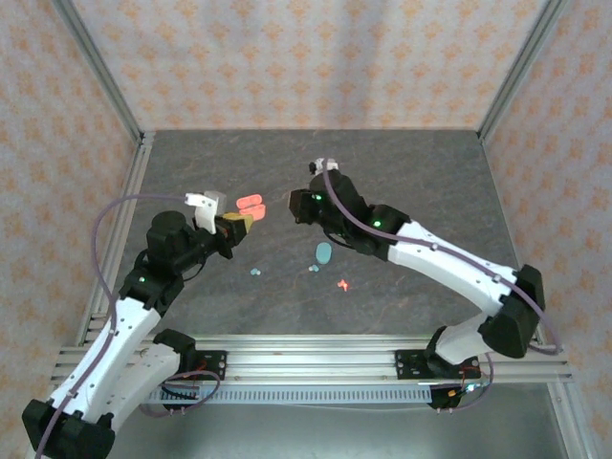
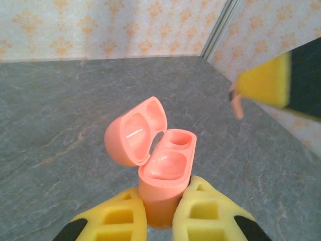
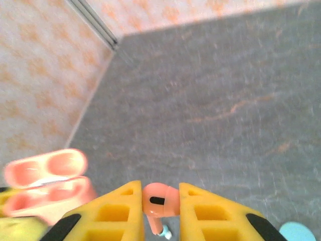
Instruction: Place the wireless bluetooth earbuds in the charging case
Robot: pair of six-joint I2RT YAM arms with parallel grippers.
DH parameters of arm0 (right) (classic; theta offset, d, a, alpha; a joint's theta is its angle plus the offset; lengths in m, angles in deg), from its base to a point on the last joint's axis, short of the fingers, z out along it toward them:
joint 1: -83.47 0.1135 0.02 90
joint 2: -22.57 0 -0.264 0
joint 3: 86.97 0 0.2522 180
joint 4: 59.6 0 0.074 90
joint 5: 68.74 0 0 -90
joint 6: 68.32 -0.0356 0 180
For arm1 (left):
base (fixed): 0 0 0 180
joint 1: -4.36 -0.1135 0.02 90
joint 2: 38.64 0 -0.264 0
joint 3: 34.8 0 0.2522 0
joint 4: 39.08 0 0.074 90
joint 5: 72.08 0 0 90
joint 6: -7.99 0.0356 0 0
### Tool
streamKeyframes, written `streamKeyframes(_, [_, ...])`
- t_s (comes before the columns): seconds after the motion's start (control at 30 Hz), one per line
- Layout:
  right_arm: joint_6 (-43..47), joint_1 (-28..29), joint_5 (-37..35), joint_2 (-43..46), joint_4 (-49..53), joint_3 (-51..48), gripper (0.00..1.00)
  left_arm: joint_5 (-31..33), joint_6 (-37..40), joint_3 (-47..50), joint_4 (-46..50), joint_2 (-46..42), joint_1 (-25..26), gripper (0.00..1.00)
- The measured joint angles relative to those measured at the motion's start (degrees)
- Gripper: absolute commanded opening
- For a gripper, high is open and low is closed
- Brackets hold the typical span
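My left gripper [image 2: 160, 213] is shut on the base of the open coral charging case [image 2: 165, 168]. Its lid [image 2: 135, 131] is flipped back and both sockets are empty. From above, the case [image 1: 251, 204] hangs over the table in my left gripper [image 1: 239, 222]. My right gripper [image 3: 160, 193] is shut on a coral-red earbud [image 3: 161, 203], stem pointing down, a short way to the right of the case [image 3: 47, 188]. Another coral-red earbud [image 1: 343, 284] and two light teal earbuds [image 1: 254, 273] [image 1: 314, 269] lie on the table.
A closed teal case [image 1: 324, 253] lies on the dark grey table [image 1: 402, 172] below my right gripper [image 1: 295, 204]. Patterned walls and metal frame posts enclose the table on three sides. The aluminium rail with both arm bases runs along the near edge.
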Motion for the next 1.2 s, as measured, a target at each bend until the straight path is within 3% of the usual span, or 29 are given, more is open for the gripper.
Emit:
streamKeyframes(0.37, [6.5,0.0,-0.3,8.3,-8.4,-2.2,0.23,1.3,-1.2,-2.4,-9.1,5.8,4.8,0.00])
streamKeyframes(0.8, [12.4,0.0,4.7,10.5,-13.9,-2.2,0.24,5.4,0.8,-12.6,-19.2,18.8,13.9,0.00])
streamKeyframes(1.2, [15.3,0.0,4.7,12.3,-14.9,-2.2,0.24,12.3,3.7,-14.2,-24.0,20.5,19.6,0.00])
